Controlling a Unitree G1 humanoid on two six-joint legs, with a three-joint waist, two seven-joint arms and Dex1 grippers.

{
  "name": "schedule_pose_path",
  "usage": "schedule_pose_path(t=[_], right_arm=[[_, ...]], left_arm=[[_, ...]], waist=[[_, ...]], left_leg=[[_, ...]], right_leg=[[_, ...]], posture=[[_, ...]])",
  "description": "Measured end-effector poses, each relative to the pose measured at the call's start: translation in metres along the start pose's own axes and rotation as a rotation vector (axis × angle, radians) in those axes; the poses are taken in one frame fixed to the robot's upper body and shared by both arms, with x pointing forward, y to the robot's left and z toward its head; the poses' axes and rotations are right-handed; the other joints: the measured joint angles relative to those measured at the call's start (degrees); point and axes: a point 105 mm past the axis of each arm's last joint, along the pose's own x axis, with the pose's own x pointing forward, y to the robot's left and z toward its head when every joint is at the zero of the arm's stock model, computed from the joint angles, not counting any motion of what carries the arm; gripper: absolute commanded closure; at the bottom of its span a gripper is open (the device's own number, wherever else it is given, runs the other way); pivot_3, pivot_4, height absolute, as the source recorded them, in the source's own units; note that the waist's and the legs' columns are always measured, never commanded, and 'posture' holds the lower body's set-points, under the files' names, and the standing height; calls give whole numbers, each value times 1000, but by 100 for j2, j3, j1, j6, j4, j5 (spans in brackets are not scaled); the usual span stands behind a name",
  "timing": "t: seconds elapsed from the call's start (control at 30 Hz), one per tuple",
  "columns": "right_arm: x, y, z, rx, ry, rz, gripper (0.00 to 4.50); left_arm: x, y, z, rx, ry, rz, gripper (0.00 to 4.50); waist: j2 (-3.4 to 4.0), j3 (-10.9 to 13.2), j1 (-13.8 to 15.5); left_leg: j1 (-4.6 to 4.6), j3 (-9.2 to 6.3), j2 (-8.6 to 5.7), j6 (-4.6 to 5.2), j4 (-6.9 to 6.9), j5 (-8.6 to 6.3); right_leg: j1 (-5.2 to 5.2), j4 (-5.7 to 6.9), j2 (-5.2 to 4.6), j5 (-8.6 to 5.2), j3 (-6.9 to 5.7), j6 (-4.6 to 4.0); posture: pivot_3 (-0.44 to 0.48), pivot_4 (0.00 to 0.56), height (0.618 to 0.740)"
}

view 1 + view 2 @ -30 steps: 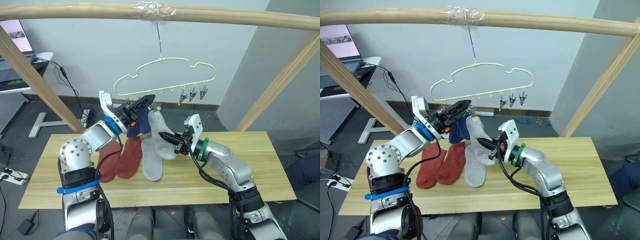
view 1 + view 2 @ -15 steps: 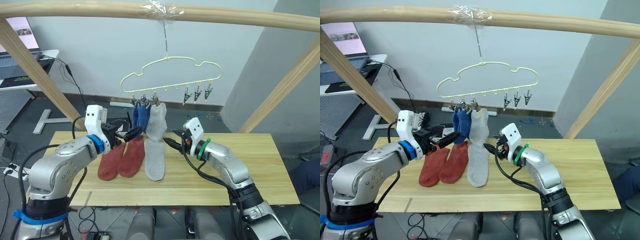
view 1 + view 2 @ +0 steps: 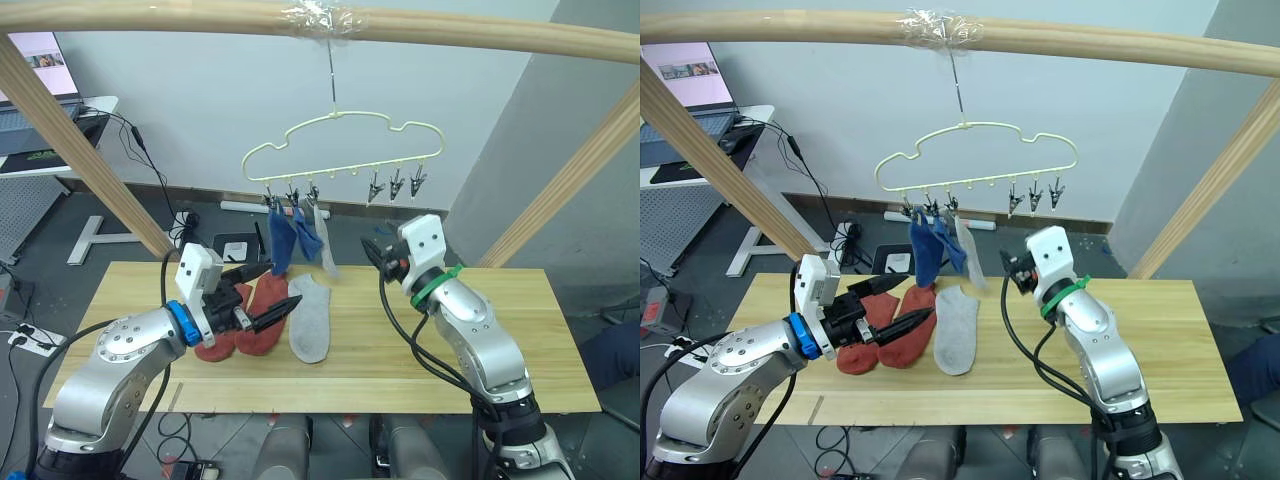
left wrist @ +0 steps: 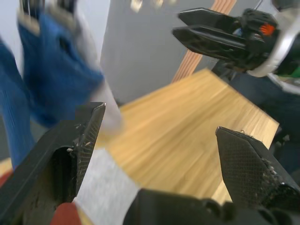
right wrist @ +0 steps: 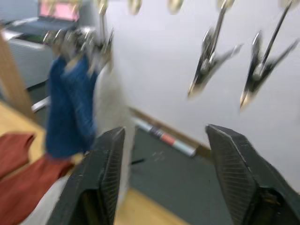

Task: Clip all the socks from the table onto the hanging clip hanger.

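Observation:
The pale yellow-green clip hanger (image 3: 340, 150) hangs from the wooden pole. Its three left clips hold two blue socks (image 3: 285, 240) and one light grey sock (image 3: 326, 245). Its three right clips (image 3: 397, 185) hang free. On the table (image 3: 400, 340) lie two rust-red socks (image 3: 262, 318) and a second grey sock (image 3: 310, 320). My left gripper (image 3: 280, 288) is open, well above the red socks. Raised beside the hanging grey sock and apart from it is my right gripper (image 3: 368, 250), open and holding nothing.
Thick wooden poles (image 3: 560, 180) frame the table on both sides and across the top. A side desk with a laptop (image 3: 30, 90) stands at the far left. Cables (image 3: 190, 230) lie on the floor behind the table. The table's right half is bare wood.
The right gripper let go of the grey sock, which now hangs from the third clip, and moved away. The left gripper drew back from the clips.

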Motion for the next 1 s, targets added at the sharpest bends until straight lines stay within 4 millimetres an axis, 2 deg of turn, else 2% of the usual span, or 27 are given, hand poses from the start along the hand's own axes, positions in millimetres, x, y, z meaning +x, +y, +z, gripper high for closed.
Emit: schedule_pose_path(t=[0.1,0.37,0.47,0.7,0.9,1.0], right_arm=[[4,-1,6,9,-20,-39,3119],[17,-8,-3,72,14,-123,3119],[25,-8,-4,104,21,-135,3119],[43,-6,13,126,-35,-126,3119],[55,0,14,145,-38,-107,3119],[62,3,21,145,-60,-93,3119]], left_arm=[[2,7,7,6,-32,20,199],[7,7,12,-1,-74,30,199],[9,7,14,1,-84,29,199],[10,4,18,17,-99,18,199],[12,4,25,39,-120,17,199],[13,4,29,49,-129,14,199]], waist=[[0,0,-13],[2,1,-32],[3,2,-35],[4,2,-35],[5,3,-30],[5,3,-30]], left_leg=[[-1,4,-2,0,-1,0],[5,14,3,0,-1,0],[7,15,15,1,-1,0],[9,19,31,0,-1,0],[10,18,32,1,0,0],[12,19,32,0,0,0]], right_leg=[[1,-6,2,1,-8,3],[0,-2,10,7,-5,7],[0,-1,41,10,-5,3],[0,-2,67,18,0,-12],[-1,-1,82,27,-3,-26],[-1,-1,86,29,-3,-30]], posture=[[169,201,740],[170,204,740],[176,203,740],[191,206,740],[211,206,740],[211,206,740]])
